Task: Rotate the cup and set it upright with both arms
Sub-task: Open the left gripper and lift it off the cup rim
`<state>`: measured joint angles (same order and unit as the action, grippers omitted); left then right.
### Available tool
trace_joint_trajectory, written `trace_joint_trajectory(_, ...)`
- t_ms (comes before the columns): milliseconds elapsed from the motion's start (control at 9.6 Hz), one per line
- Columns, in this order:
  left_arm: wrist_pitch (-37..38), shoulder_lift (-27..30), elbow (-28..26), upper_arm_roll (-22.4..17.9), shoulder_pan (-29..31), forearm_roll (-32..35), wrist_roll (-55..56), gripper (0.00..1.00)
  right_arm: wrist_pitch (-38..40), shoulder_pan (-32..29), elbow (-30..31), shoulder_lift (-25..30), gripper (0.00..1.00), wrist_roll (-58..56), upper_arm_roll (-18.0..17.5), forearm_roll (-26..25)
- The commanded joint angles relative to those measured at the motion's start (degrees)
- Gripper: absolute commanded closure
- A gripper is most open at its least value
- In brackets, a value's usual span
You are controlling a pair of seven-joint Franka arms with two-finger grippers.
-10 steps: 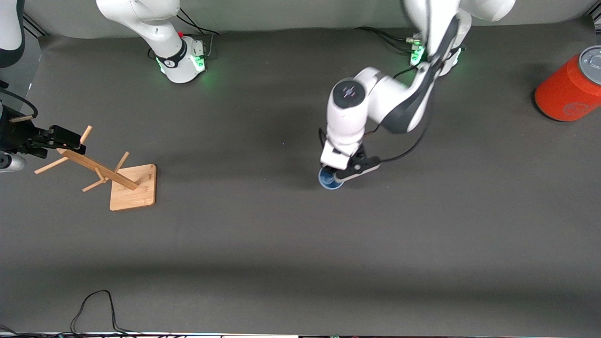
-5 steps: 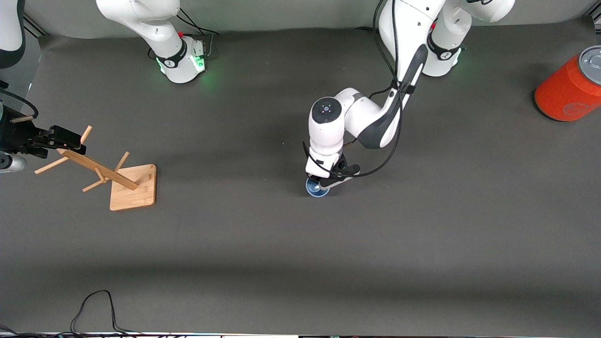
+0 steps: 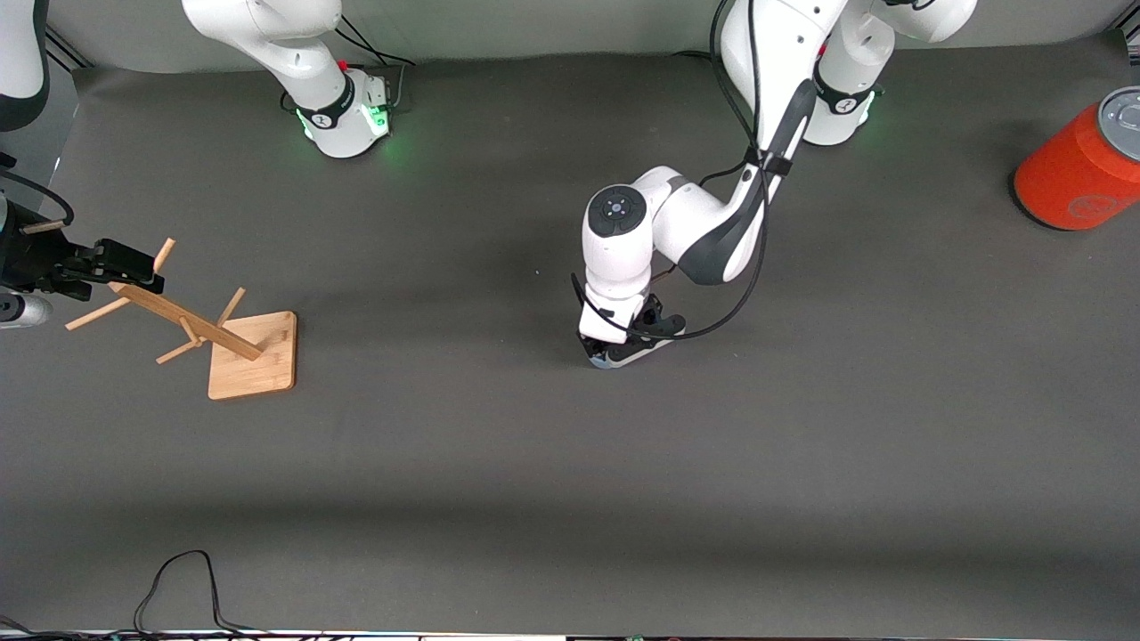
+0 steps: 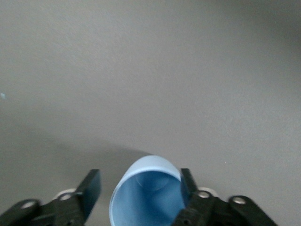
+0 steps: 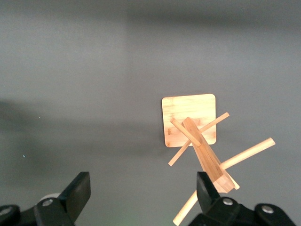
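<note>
**Cup between the left gripper's fingers, mid-table**

Cup: the small pale blue, matte, tapered tumbler [image 4: 146, 192] sits between the two black fingers [image 4: 91, 186] of the left gripper [image 4: 140, 188], its open mouth facing the wrist camera so that the inside and the round bottom show. One finger lies close against the cup's wall; the other stands a little apart from it, so the jaws are spread around the cup, not pressed on it. From the front camera the left gripper [image 3: 614, 354] is low over the dark grey table mat [image 3: 570, 463], and only a sliver of the cup [image 3: 604, 362] shows under it; whether the cup rests on the mat cannot be told.

Taking the cup as the landmark: the left arm [image 3: 704, 223] rises from it toward its base, which stands farther from the front camera and toward the left arm's end of the table. The large orange-red cylinder with a grey top [image 3: 1082, 160] lies well apart from the cup at that same end. The light wooden rack with a square base and slanted pegs [image 3: 214, 334] stands well apart from the cup, toward the right arm's end.

The right gripper [image 3: 93, 263] waits over the top of that rack, its fingers [image 5: 77, 190] spread wide with nothing between them, the rack [image 5: 197, 136] below.
</note>
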<state>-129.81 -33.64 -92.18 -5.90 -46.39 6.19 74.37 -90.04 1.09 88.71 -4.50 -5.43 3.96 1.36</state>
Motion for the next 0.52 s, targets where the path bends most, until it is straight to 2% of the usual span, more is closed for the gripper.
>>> trace_joint_trajectory(0,12.4,1.9,7.2,0.0,3.2,0.3,0.0,0.00,-1.5,0.3,1.4,0.7,0.00,-0.5,0.2,-0.4)
trace_joint_trajectory(208,19.5,6.3,11.6,0.1,7.9,-1.2,-10.1,0.00,-1.5,0.3,1.4,0.8,0.00,-0.4,0.2,0.0)
trace_joint_trajectory(417,27.1,16.3,11.1,-0.2,15.4,-3.2,-23.2,0.00,-1.5,0.3,1.4,1.0,0.00,2.1,0.2,0.1)
